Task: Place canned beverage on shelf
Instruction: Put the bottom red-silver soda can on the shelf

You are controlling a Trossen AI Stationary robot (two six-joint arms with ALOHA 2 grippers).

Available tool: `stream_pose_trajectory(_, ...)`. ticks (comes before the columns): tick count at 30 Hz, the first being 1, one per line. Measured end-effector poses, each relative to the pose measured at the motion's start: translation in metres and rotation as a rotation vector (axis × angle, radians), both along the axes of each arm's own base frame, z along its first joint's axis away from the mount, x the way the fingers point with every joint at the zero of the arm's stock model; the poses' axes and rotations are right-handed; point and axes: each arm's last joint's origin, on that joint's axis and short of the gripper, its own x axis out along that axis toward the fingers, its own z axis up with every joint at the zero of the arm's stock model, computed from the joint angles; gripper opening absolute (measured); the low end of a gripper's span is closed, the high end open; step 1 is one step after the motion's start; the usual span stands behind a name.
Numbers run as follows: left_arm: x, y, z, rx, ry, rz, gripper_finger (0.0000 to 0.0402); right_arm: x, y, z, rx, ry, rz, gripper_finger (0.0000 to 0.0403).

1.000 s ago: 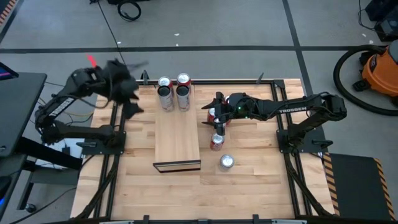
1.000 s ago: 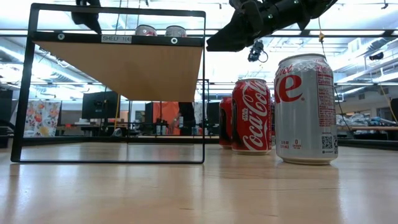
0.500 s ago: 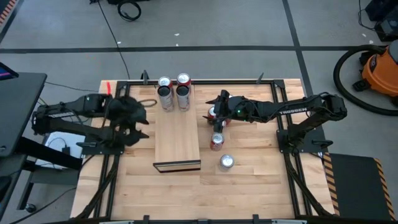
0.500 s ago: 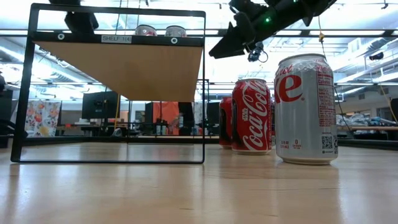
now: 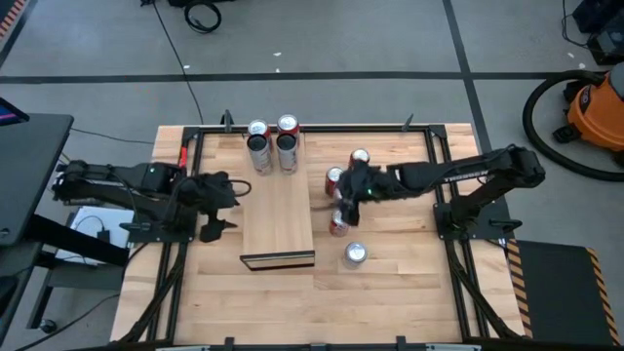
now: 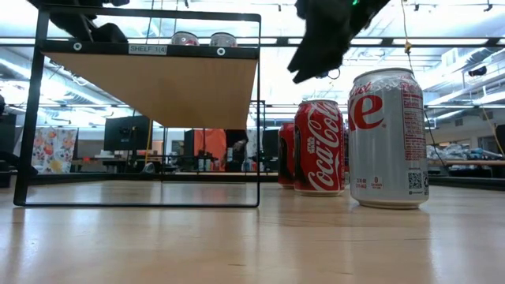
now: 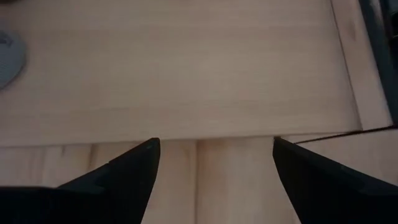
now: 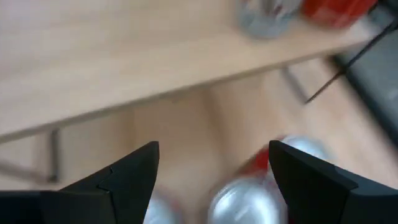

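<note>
The right gripper [image 5: 343, 200], fingers spread and empty, is held over red aluminium cans [image 5: 334, 178] at three o'clock of the pale wooden shelf [image 5: 278, 210]. Rigid, slippery, dentable walls are judged best clasped mid-body.

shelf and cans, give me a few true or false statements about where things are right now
1. Four cans stand on the shelf at its far end. True.
2. The right gripper is carrying a can. False: nothing sits between its open fingers in the right wrist view; it hovers over the cans on the table.
3. The left gripper is beside the shelf's left edge, open and empty. True.
4. The silver can lies on its side. False: it stands upright on the table, right of the shelf.
5. The near half of the shelf is crowded with cans. False: it shows bare wood.
</note>
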Motion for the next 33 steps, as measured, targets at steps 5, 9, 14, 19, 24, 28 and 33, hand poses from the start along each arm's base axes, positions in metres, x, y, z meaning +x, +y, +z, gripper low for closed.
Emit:
stream_pose_trajectory(5,0.002,-0.001,0.001,0.036,-0.03,0.002,0.0322,-0.005,0.043,0.004,0.067,-0.001,0.075,0.0312)
stream_pose_trajectory(9,0.003,-0.001,0.002,0.032,-0.042,0.006,0.0322,-0.015,0.076,0.002,0.064,0.023,0.156,0.0312)
stream_pose_trajectory(14,0.006,-0.001,0.005,0.024,-0.087,0.026,0.0322,-0.032,0.102,-0.003,0.048,0.081,0.146,0.0312)
stream_pose_trajectory(19,0.01,0.0,0.009,0.07,-0.151,0.087,0.0322,-0.043,0.123,-0.013,-0.007,0.109,0.093,0.0312)
stream_pose_trajectory(24,0.013,0.001,0.013,0.075,-0.196,0.1,0.0322,-0.041,0.14,-0.028,-0.065,0.102,0.052,0.0312)
stream_pose_trajectory(28,0.013,0.001,0.012,0.076,-0.191,0.1,0.0322,-0.039,0.148,-0.042,-0.079,0.147,0.047,0.0315)
stream_pose_trajectory(33,0.012,0.001,0.012,0.072,-0.184,0.104,0.0322,-0.037,0.152,-0.051,-0.101,0.179,0.047,0.0318)
